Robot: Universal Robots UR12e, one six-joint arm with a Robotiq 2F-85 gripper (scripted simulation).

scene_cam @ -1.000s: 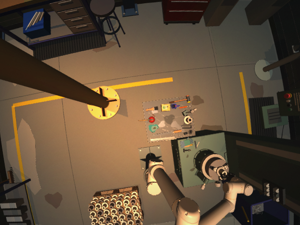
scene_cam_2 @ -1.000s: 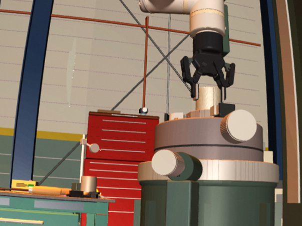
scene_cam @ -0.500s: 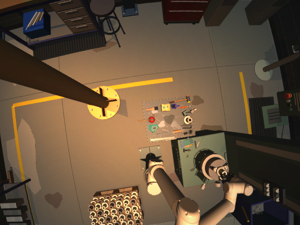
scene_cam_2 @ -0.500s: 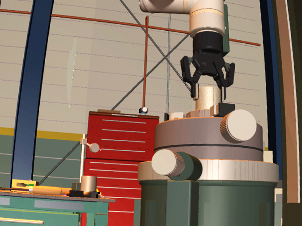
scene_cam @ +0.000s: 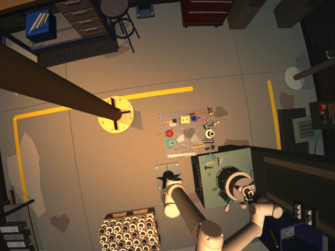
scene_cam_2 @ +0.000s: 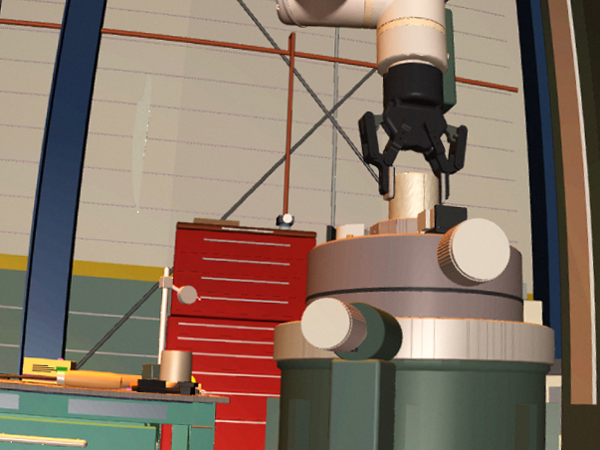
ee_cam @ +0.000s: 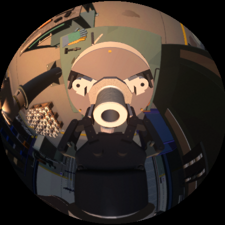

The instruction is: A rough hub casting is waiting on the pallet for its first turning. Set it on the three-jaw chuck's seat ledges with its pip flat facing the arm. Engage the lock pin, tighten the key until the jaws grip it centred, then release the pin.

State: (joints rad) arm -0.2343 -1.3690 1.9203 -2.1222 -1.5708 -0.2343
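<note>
The hub casting's flange (ee_cam: pixel 110 91) is partly hidden behind its own tube and sits among the chuck's jaws (ee_cam: pixel 82 85). The casting (scene_cam_2: pixel 412 195) (scene_cam: pixel 246 191) is a pale hollow cylinder standing up from the three-jaw chuck (scene_cam_2: pixel 414 269) (scene_cam: pixel 234 183). My gripper (scene_cam_2: pixel 414 189) (ee_cam: pixel 110 112) comes down on it from above, its two fingers on either side of the tube, gripping it. Two knurled knobs stick out of the chuck body: one high on the right (scene_cam_2: pixel 473 249), one lower on the left (scene_cam_2: pixel 333 324).
The lathe bed (scene_cam: pixel 295 173) rises dark right beside the chuck. The green headstock (scene_cam: pixel 216 175) carries small tools. A pallet of more castings (scene_cam: pixel 130 232) stands by the arm's base, and a workbench with tools on its top stands beyond.
</note>
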